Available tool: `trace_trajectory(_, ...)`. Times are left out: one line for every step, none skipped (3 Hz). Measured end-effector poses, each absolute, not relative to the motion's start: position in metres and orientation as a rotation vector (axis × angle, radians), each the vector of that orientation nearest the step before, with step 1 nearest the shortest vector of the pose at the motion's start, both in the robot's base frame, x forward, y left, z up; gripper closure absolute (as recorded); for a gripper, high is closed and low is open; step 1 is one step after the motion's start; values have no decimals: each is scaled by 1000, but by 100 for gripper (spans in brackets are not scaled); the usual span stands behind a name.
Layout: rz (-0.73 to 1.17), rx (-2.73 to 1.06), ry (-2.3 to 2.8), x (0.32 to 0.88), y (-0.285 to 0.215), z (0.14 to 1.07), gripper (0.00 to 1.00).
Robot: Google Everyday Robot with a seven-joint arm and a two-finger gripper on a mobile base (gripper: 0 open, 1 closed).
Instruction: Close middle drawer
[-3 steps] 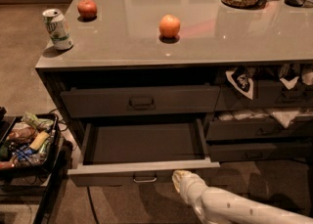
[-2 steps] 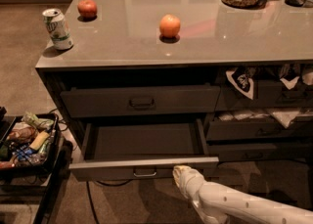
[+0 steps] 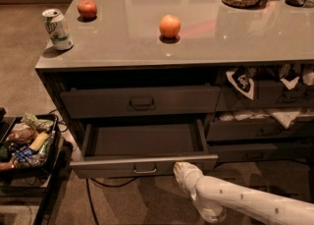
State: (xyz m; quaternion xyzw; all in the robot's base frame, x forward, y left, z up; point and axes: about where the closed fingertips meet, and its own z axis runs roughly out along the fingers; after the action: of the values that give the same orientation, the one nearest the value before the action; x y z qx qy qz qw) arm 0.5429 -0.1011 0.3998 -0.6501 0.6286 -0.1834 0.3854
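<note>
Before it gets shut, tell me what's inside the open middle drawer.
Nothing shows inside the middle drawer: only its bare dark floor. The strip just behind its front panel is hidden, and the back lies in shadow. The tool is at the front panel's right end.

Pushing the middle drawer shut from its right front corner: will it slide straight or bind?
The middle drawer looks empty, so it is probably light and easy to slide. The end effector sits near its right front corner, away from the centred handle, so an off-centre push may skew it slightly.
</note>
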Motion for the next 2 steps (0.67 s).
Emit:
trace_trajectory(-477,-1653,1603,548,-102,397,100)
trace_trajectory(-497,-1636,1599,564,-105,392,100)
